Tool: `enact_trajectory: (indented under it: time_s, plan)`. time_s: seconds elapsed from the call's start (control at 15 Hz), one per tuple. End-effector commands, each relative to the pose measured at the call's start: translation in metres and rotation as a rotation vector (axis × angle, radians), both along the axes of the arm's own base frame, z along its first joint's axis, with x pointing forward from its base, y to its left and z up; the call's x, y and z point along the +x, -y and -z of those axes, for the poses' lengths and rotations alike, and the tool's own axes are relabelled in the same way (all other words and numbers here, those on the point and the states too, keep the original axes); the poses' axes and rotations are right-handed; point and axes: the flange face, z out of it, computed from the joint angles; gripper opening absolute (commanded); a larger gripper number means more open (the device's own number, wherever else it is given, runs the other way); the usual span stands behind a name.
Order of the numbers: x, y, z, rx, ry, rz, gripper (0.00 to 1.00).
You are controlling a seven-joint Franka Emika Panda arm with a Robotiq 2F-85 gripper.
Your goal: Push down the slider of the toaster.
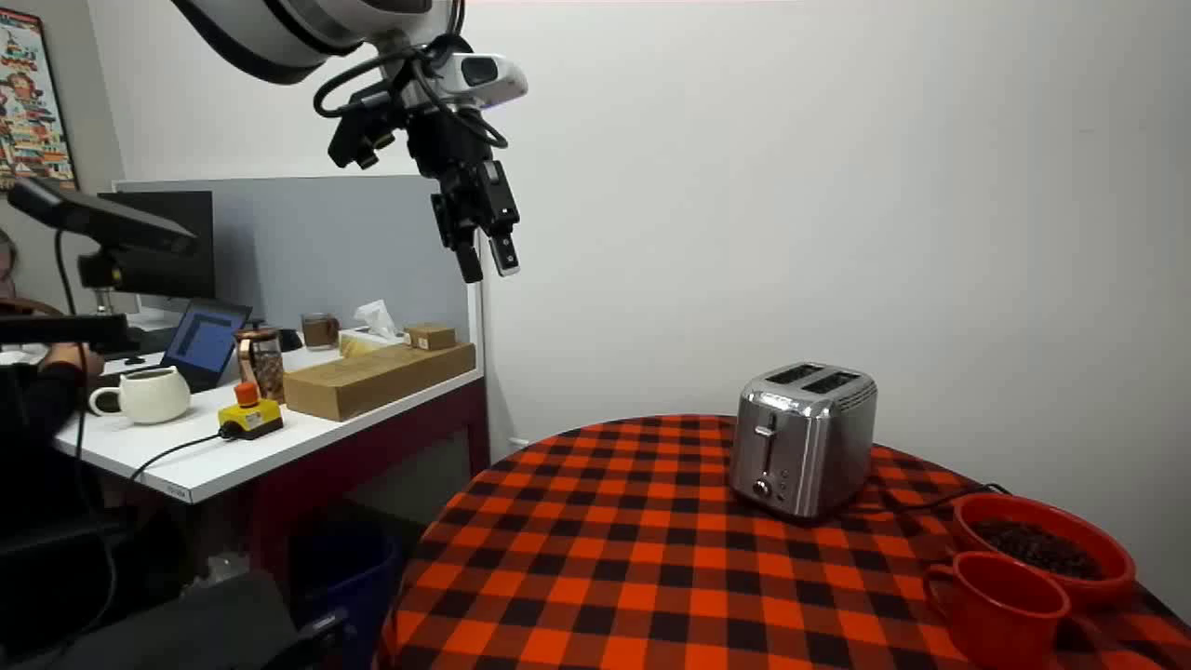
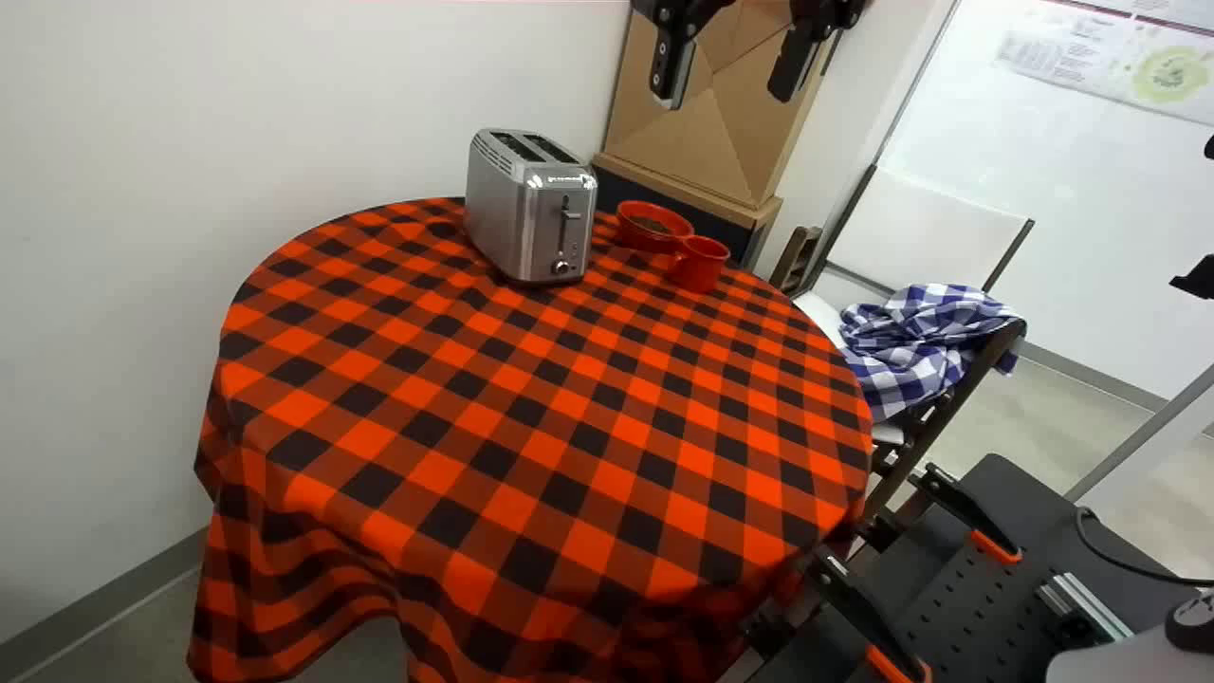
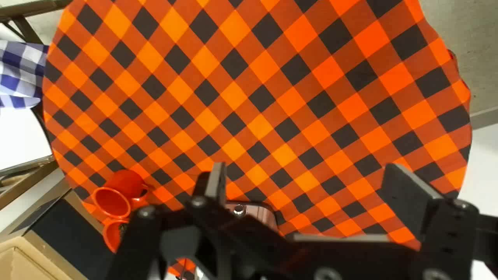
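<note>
The silver two-slot toaster point(image 1: 842, 456) stands upright on the table, and it also shows in an exterior view point(image 2: 498, 204). Its slider point(image 1: 765, 431) sits near the top of the slot on the front face, above a round knob; the slider point(image 2: 571, 216) also shows there. My gripper point(image 1: 490, 267) hangs in the air high above the table, apart from the toaster. It is open and empty, with its fingers point(image 2: 727, 93) wide apart. In the wrist view, the gripper point(image 3: 305, 171) hides most of the toaster point(image 3: 262, 213); only its lower front with the knob shows, and the slider is hidden.
The round table has a red and black checked cloth point(image 2: 569, 446). A red mug point(image 1: 1005, 614) and a red bowl point(image 1: 1112, 568) of dark beans stand beside the toaster. The toaster's cord point(image 1: 921, 502) runs behind them. A wall point(image 1: 651, 233) stands close behind the table.
</note>
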Motion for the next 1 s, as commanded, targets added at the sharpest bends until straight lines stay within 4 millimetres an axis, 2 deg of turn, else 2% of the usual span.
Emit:
enact_trajectory:
  time_s: [0.0,0.13,0.27,0.53,0.73,0.93]
  plan:
    - [0.000,0.000,0.000,0.000,-0.001,0.000,1.00]
    - [0.010,0.013,0.002,0.008,-0.019,-0.012,1.00]
    - [0.025,0.037,0.003,0.034,-0.017,-0.060,1.00]
    - [0.063,0.109,0.007,0.073,-0.052,-0.099,1.00]
    - [0.099,0.160,0.022,0.096,-0.083,-0.136,1.00]
    - [0.134,0.190,0.043,0.096,-0.108,-0.153,1.00]
